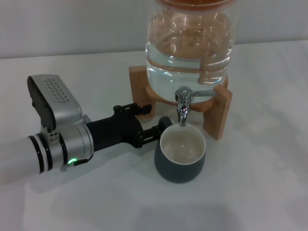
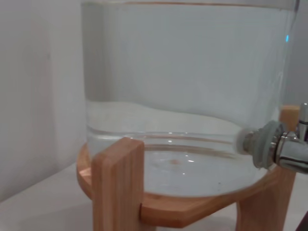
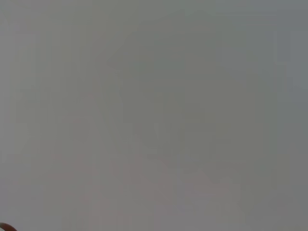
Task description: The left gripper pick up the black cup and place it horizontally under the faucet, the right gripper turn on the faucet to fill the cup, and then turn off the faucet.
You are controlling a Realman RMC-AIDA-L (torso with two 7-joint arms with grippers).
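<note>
Black cup (image 1: 180, 155) upright on white table (image 1: 260, 192), directly below faucet (image 1: 183, 107) spout, mouth up; cream inside, no water visible in it. Left gripper (image 1: 161, 129) reaches in from robot's left, fingers at cup's handle side, touching rim area; part open, not clenched on handle. Glass jar (image 1: 190, 43) on wooden stand (image 1: 221, 113) behind cup, partly filled with clear water. In left wrist view, water stands high in jar; faucet at edge. Right gripper not in view.
</note>
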